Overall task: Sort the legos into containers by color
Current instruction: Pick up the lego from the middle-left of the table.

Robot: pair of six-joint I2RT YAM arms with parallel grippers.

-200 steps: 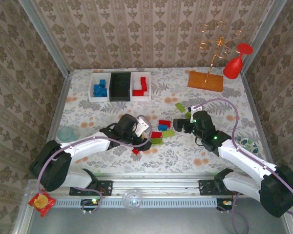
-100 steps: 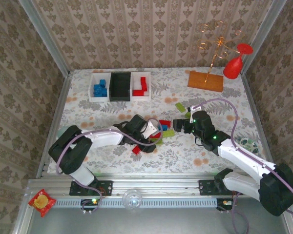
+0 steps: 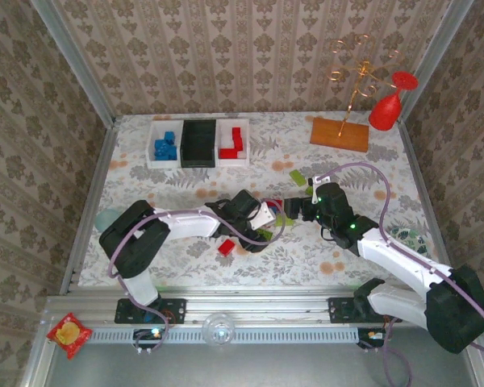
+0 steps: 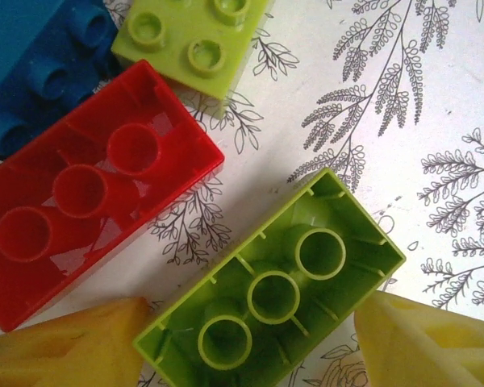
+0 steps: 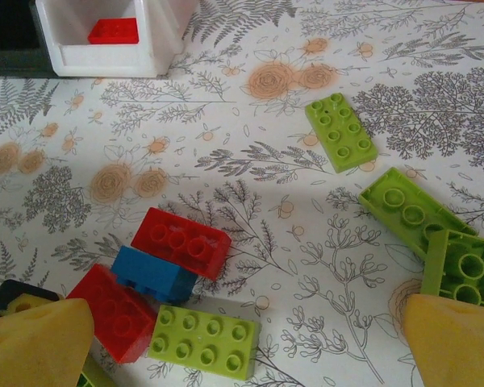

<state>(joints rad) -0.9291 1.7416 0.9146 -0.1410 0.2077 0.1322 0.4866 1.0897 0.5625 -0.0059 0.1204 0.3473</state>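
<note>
The left gripper [image 4: 250, 345] has its jaws apart, one yellow pad [image 4: 64, 347] at 8 o'clock of the left wrist view and the other at 4 o'clock. Between them, flat on the table [image 4: 419, 121], lies an overturned lime green brick [image 4: 274, 294], hollow side up. Its corners sit just beside both pads, but nothing shows it pinched, so I read the jaws as open around it. What matters is its heading: the brick's long axis runs from 8 o'clock to 2 o'clock, while the pads close along the line from 9 to 3. By my judgement a squeeze from here would catch it slantwise, on opposite corners, and could spin it. A small twist of the wrist to square the pads to its long sides would serve better. Just beside it, at 10 o'clock, an overturned red brick [image 4: 89, 193] lies on the same slant, near enough to the 8 o'clock pad to be nudged. In the top view the right gripper [image 3: 305, 210], jaws spread wide, hangs at 3 o'clock of this cluster near other green legos [image 5: 339, 133], so the left arm is the nearer. The black bin [image 3: 198, 143], which I take to be meant for green, stands at about 11 o'clock, well apart, between the white bin with blue bricks [image 3: 152, 143] and the white bin with red ones [image 3: 245, 145].
</note>
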